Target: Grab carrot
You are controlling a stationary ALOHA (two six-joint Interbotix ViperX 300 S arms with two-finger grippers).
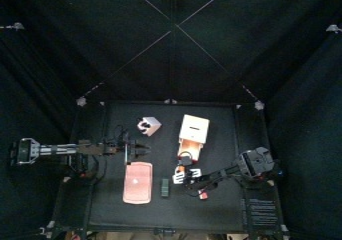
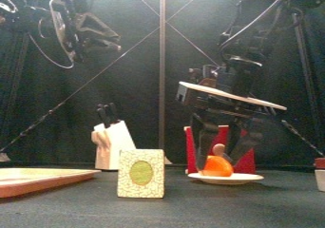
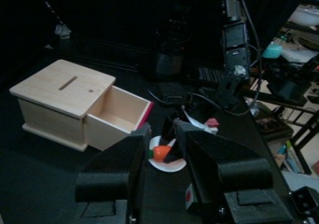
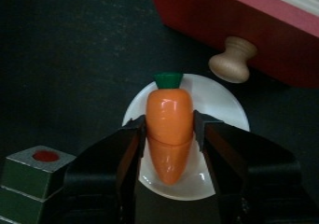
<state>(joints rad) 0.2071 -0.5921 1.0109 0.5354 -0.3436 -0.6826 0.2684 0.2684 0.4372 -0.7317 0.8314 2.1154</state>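
Front view, nearest first. Lower centre: small block with a cream patterned face, a green circle in its middle, standing on the black table. Lower left edge: flat pink-red slab, lying level. Lower right: white saucer bearing the carrot, orange, green-capped. Directly over the carrot: right gripper, pointing down, a jaw on either side of the carrot.

Right wrist view, centre: carrot lying lengthwise on the saucer, between the two jaws of the right gripper; jaws parted, close beside the carrot, contact not clear. Lower left corner: small green block with a red dot on its grey face.

Behind, left of centre in the front view: white object, detail unclear. Upper frame of the right wrist view: red-walled drawer with a wooden knob.

Left wrist view: tan box, drawer pulled out. Left gripper at lower centre, raised, jaws apart, empty.
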